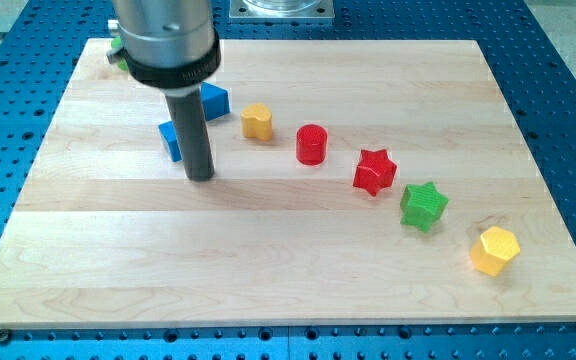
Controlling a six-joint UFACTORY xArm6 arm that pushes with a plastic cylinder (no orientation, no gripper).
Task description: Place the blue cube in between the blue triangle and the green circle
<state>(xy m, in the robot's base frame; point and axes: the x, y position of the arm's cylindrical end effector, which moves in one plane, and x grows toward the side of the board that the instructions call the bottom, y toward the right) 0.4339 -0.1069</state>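
Observation:
My tip (200, 178) rests on the wooden board (298, 270) in its left half. A blue block (171, 141), which looks like the cube, sits just left of the rod and touches it or nearly does; the rod hides its right side. A second blue block (215, 100), likely the triangle, lies just up and right of the rod, partly hidden by the arm's body. A sliver of a green block (115, 46) shows at the board's top left corner behind the arm; its shape is hidden.
A curved row of blocks runs from the middle toward the view's bottom right: a yellow block (257, 122), a red cylinder (311, 144), a red star (375, 172), a green star (424, 206), and a yellow hexagon (494, 250).

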